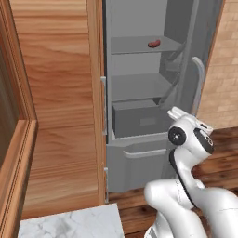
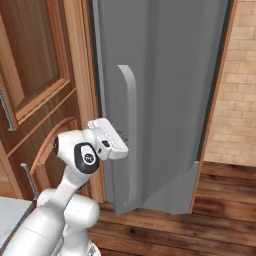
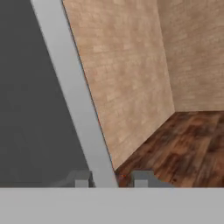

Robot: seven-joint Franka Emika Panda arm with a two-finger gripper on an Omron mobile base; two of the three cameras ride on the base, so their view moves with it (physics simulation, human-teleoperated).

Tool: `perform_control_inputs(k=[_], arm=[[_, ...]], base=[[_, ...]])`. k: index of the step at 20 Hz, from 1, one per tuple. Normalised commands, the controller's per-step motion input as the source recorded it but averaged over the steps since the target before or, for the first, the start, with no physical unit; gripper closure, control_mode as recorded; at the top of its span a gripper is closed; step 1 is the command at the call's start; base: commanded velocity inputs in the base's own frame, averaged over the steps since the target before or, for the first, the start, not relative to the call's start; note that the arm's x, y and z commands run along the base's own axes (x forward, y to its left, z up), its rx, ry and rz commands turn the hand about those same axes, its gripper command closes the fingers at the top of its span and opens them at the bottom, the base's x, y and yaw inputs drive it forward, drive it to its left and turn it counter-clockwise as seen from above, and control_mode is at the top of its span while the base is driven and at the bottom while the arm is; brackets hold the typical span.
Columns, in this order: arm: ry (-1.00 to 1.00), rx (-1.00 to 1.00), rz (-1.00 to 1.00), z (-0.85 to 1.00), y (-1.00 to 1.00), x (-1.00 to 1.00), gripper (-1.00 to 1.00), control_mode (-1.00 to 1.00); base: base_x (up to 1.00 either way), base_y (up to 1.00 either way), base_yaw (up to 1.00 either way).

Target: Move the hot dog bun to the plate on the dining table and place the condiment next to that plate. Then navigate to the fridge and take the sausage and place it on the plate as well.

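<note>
The fridge (image 1: 139,93) stands open, with grey shelves and a drawer inside. The sausage (image 1: 154,43), small and dark red, lies on its upper shelf. The fridge door (image 2: 165,100) is swung out to the right. My gripper (image 3: 111,179) is at the door's free edge, off the long grey handle (image 2: 131,125), and its fingertips (image 3: 81,178) are apart, holding nothing. In the left base view the hand (image 1: 182,115) is low beside the door, well below the sausage. The hot dog bun, plate, condiment and dining table are out of view.
Wooden cabinet panels (image 1: 60,93) flank the fridge on the left. A corner of a marble top (image 1: 69,223) lies at the near left. A brick wall (image 2: 235,90) and dark wood floor (image 2: 220,200) are to the right of the door.
</note>
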Motion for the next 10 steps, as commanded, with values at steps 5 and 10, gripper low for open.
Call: perform_control_inputs(k=[5,10], arm=[[-0.02,0.08,0.21,0.76,0.25,-1.00,-1.00,-1.00],[0.00,0.01,0.22,0.92,0.92,-0.91,-1.00,-1.00]], base=[[0.00,0.00,0.00],[0.00,0.00,0.00]])
